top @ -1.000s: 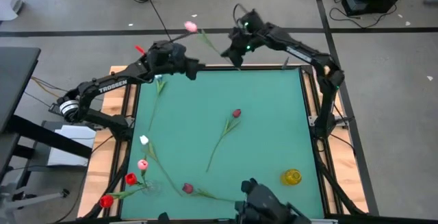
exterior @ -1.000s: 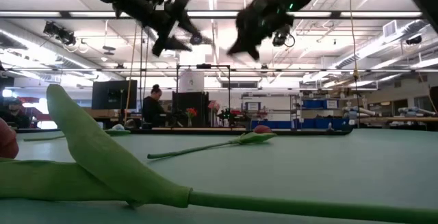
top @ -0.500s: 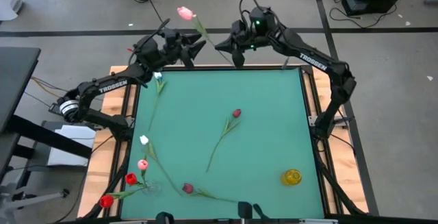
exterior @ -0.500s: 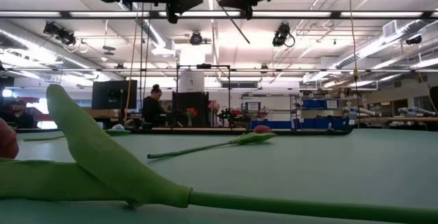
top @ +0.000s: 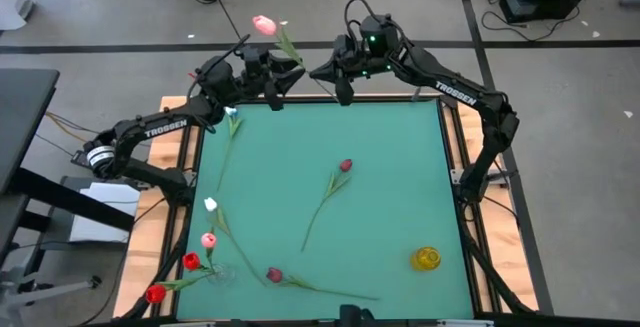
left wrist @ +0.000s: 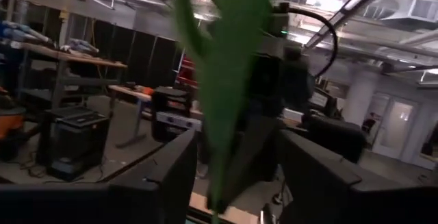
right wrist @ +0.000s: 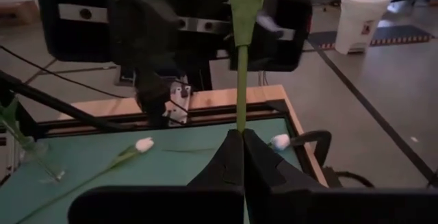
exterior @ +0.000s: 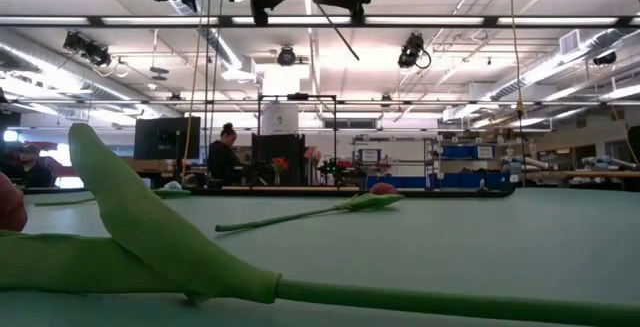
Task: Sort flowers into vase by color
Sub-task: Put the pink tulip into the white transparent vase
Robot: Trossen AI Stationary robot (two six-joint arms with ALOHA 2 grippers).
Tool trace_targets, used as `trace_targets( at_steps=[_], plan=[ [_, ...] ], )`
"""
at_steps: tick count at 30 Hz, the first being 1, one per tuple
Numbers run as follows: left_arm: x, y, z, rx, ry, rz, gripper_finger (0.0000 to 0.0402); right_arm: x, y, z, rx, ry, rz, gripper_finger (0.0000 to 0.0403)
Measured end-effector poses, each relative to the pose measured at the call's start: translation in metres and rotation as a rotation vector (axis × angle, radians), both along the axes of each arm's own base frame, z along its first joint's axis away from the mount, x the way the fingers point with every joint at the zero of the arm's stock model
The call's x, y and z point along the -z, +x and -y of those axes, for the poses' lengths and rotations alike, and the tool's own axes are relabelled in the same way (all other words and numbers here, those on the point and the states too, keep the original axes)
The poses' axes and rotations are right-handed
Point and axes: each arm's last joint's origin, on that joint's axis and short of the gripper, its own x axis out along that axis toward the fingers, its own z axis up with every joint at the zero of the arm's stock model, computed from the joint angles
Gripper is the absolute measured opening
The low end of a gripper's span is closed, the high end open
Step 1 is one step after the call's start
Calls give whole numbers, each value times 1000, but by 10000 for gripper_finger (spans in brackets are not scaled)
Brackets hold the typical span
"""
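green-topped table (top: 400, 197) in a large workshop with a grey floor; people sit at benches far behind. both dark arms meet above the table's far edge. right gripper (top: 325, 75) has its fingers (right wrist: 229, 157) pressed together on the thin green stem of a pink-headed artificial tulip (top: 265, 25), held up in the air. left gripper (top: 283, 72) is just beside that stem; its jaws are about half open; cannot tell whether they are moving. a red-headed tulip (top: 345, 166) lies mid-table. white, pink, red and maroon tulips (top: 208, 239) cluster at the near left corner. a small yellow glass vase (top: 426, 258) stands near right.
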Motion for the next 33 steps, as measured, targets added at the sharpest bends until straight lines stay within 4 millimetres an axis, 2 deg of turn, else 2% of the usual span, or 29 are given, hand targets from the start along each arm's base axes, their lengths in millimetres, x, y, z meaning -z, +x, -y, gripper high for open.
trace_targets(
  at_steps=[4, 10, 15, 18, 22, 25, 29, 33],
  plan=[
    [0, 0, -1, -22, -9, 5, 146, 0, 0, 0, -1, 2, -2, 0],
    [-1, -1, -1, -31, 3, 8, 20, 1, 0, -1, -40, 25, -7, 18],
    [1, -2, -1, -30, -3, -25, 11, -2, -7, -2, -59, 42, -9, 63],
    [2, -10, 3, -28, -27, -116, 9, -16, -24, 0, -88, 84, 31, 83],
    [2, -21, 9, -44, -16, -290, 8, -29, -51, -3, -74, 117, 1, 83],
    [-6, -27, 14, -47, 5, -340, 8, -38, -69, -18, -27, 70, -58, 74],
    [-14, -34, 18, -70, 12, -334, 8, -57, -95, -49, 54, -33, -35, 61],
    [-15, -35, 18, -72, 20, -335, 8, -59, -115, -73, 119, -41, 21, 53]
  ],
)
